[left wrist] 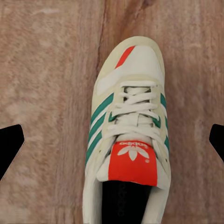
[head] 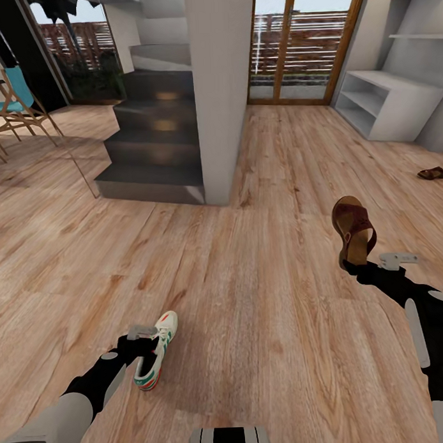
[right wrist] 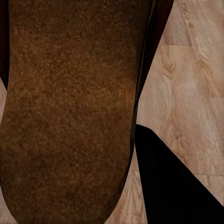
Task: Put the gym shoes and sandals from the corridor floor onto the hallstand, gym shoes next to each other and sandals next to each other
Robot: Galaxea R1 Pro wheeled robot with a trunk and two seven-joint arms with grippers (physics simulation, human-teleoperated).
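A white gym shoe (head: 156, 353) with green stripes and a red-orange tongue (left wrist: 128, 135) rests on the wood corridor floor (head: 263, 309), toe pointing away from me. My left gripper (head: 144, 342) hangs open right over it, fingertips (left wrist: 10, 142) wide on either side and not touching it. My right gripper (head: 357, 263) is shut on a dark brown sandal (head: 353, 228), held upright above the floor; its sole (right wrist: 70, 112) fills much of the right wrist view beside one finger (right wrist: 168, 186). The second sandal (head: 432, 173) lies on the floor at far right. The pale-grey hallstand (head: 386, 104) stands at back right.
A dark staircase (head: 155, 141) and a grey pillar (head: 220, 87) stand in the middle ahead. Wood-framed glass doors (head: 298, 46) close the far end. A blue chair (head: 16, 104) sits at back left. Floating shelves (head: 419, 16) hang above the hallstand.
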